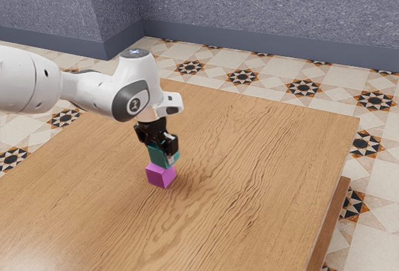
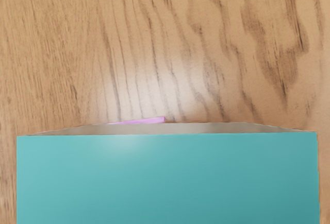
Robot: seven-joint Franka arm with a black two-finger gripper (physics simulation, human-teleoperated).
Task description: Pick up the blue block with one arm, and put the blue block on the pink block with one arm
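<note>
Two black jaws point straight down and are closed on the blue block [image 1: 159,157], one finger pressing on each of two opposite sides. The block's upper part sits between them and its teal-blue lower part shows below the fingertips. Directly under it stands the pink block [image 1: 161,175]. In the exterior view the blue block's lower edge meets the pink block's top with no gap that I can make out, and the two are roughly lined up one over the other.

In the wrist view the blue block [image 2: 165,177] lies just under the hand as a broad teal face. A thin sliver of the pink block [image 2: 147,121] peeks out past its far edge.

The pink block is on the wooden tabletop [image 1: 249,177], toward the exterior view's left and about midway between the near and far edges, with bare grain [image 2: 165,38] around it. The white arm [image 1: 93,90] comes in from the exterior view's left and bends down over the stack. Beyond the tabletop's far and right edges lies a patterned tile floor [image 1: 299,78], backed by a grey wall [image 1: 249,3].
</note>
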